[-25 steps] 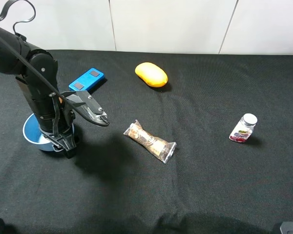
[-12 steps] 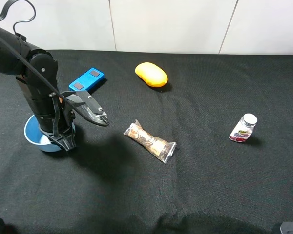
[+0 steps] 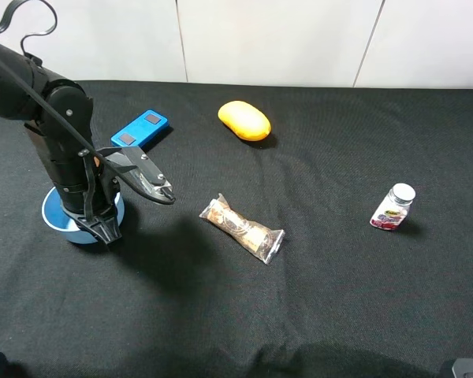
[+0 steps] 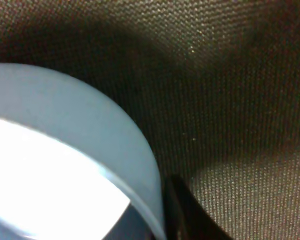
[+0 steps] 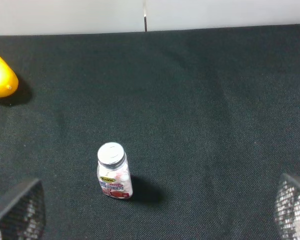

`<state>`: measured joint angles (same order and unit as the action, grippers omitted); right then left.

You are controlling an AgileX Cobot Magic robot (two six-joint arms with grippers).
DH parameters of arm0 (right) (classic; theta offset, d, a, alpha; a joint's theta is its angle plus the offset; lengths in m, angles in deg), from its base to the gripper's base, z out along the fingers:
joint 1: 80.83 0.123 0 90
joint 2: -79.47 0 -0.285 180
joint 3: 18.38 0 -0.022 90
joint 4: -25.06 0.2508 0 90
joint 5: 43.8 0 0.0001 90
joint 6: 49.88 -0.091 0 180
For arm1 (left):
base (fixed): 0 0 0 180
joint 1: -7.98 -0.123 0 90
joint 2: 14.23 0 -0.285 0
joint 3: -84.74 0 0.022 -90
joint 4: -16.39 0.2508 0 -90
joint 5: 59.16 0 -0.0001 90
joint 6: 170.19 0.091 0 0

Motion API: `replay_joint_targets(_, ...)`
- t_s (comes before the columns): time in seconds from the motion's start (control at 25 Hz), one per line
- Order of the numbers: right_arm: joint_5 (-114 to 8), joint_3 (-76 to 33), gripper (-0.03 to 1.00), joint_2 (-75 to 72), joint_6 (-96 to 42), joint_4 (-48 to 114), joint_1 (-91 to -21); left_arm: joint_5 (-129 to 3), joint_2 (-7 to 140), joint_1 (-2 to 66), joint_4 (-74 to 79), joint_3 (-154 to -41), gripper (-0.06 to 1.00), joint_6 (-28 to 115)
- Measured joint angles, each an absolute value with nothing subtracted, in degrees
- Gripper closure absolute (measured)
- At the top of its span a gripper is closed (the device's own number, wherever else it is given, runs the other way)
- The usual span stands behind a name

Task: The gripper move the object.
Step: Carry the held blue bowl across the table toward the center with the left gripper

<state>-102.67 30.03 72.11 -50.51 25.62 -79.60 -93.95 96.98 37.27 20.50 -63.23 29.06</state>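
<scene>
The round light blue bowl (image 3: 60, 216) sits at the left of the black cloth, partly hidden under my left arm. My left gripper (image 3: 102, 229) points down at the bowl's right rim and appears shut on it. In the left wrist view the bowl's rim (image 4: 100, 135) fills the lower left of the picture very close up, with one dark finger (image 4: 182, 212) against its outer wall. My right gripper (image 5: 155, 217) is open and empty, its fingertips (image 5: 17, 210) wide apart. It hangs above the cloth near a small bottle.
A flat blue device (image 3: 139, 127) lies behind the bowl. A yellow mango-like fruit (image 3: 243, 120) sits at the back middle. A wrapped snack packet (image 3: 243, 228) lies in the middle. A small white-capped bottle (image 3: 393, 207) stands at the right, also in the right wrist view (image 5: 113, 171).
The bowl and my left gripper have shifted together a little to the right and towards the back. The right arm has not moved.
</scene>
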Motion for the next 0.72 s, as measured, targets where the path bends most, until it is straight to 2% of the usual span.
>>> replay_joint_targets(0.36, -102.7, 30.0, 0.27, 72.1, -50.5, 25.6, -79.6, -96.0, 97.0, 37.3, 20.4, -66.6, 0.94, 27.3)
replay_joint_targets(0.72, -102.7, 30.0, 0.27, 72.1, -50.5, 25.6, -79.6, -103.4, 97.0, 37.3, 20.4, -74.2, 0.94, 26.6)
